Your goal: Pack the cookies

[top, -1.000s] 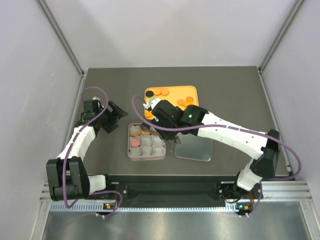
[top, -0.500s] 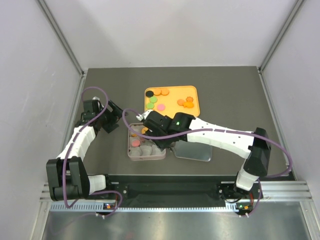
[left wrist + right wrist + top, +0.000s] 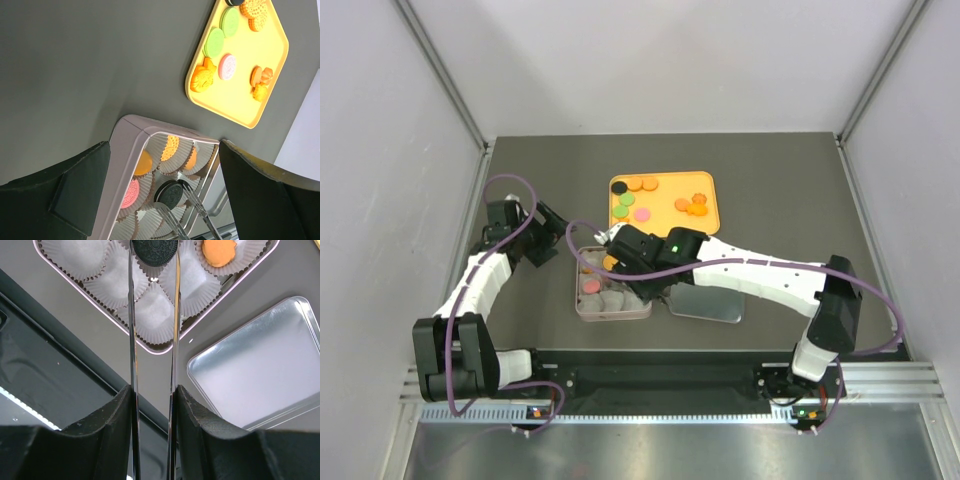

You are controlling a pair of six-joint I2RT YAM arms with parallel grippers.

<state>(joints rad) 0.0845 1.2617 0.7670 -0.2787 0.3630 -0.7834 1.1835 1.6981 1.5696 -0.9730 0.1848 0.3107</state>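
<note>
Gripping slim metal tongs [image 3: 131, 340], right gripper [image 3: 152, 405] holds embossed black cookie [image 3: 155, 251] over fluted white paper cups [image 3: 150, 315] in square pink tin [image 3: 156, 351], near bench's front edge. Shiny flat lid [image 3: 260, 365] sits just beside the tin. Other cookies [image 3: 215, 42] on glossy orange tray [image 3: 245, 50]. Left gripper [image 3: 165, 187] fingers spread wide, empty, left of tin.
</note>
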